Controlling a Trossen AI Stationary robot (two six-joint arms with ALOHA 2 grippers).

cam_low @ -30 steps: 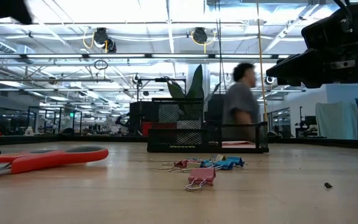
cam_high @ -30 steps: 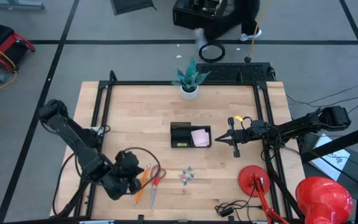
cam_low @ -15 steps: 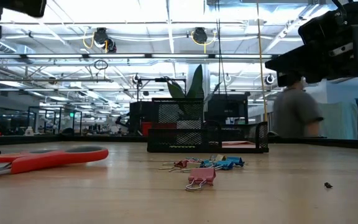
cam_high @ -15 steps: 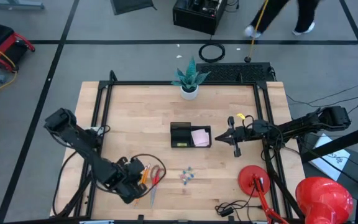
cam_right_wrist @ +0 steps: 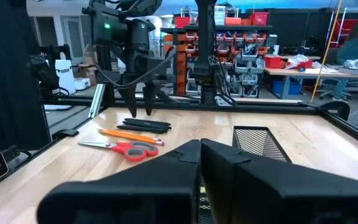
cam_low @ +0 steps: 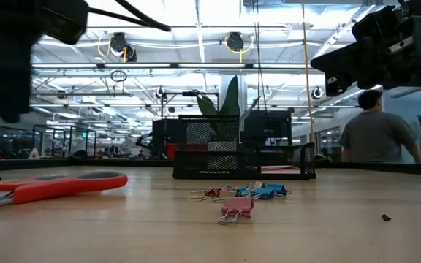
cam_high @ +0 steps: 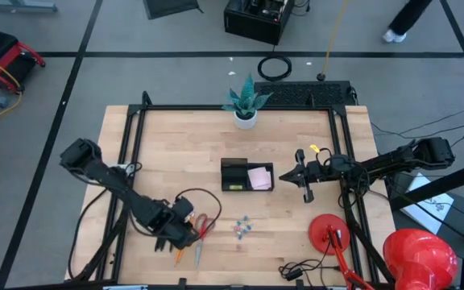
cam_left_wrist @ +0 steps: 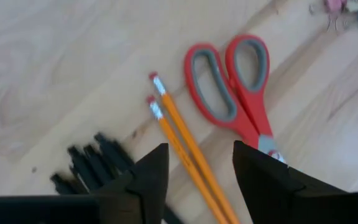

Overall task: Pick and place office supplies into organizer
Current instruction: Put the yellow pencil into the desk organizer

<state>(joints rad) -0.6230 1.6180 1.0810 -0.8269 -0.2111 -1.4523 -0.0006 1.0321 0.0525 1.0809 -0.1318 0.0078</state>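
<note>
Two orange pencils (cam_left_wrist: 179, 140) lie on the wood table between the red-handled scissors (cam_left_wrist: 235, 93) and a bundle of black pens (cam_left_wrist: 89, 165). My left gripper (cam_left_wrist: 201, 149) hangs open just above them, pointing down, one finger on either side of the pencils; the right wrist view shows my left gripper (cam_right_wrist: 140, 112) clear of the pens (cam_right_wrist: 145, 126). The black organizer (cam_high: 236, 175) stands mid-table with a pink sticky-note pad (cam_high: 258, 177) in its right compartment. Small clips (cam_high: 242, 227) lie near the front edge. My right gripper (cam_high: 288, 178) is shut, level, right of the organizer.
A potted plant (cam_high: 245, 117) stands at the far edge. A red lamp base (cam_high: 329, 234) and cables (cam_high: 296, 270) sit at the near right corner. A black frame (cam_high: 135, 153) runs along the table's sides. A person (cam_low: 378, 139) shows beyond the table.
My left gripper has gone downward, ending over the pencils and scissors. My right gripper has turned a little where it stands. A person has walked to the right behind the table.
</note>
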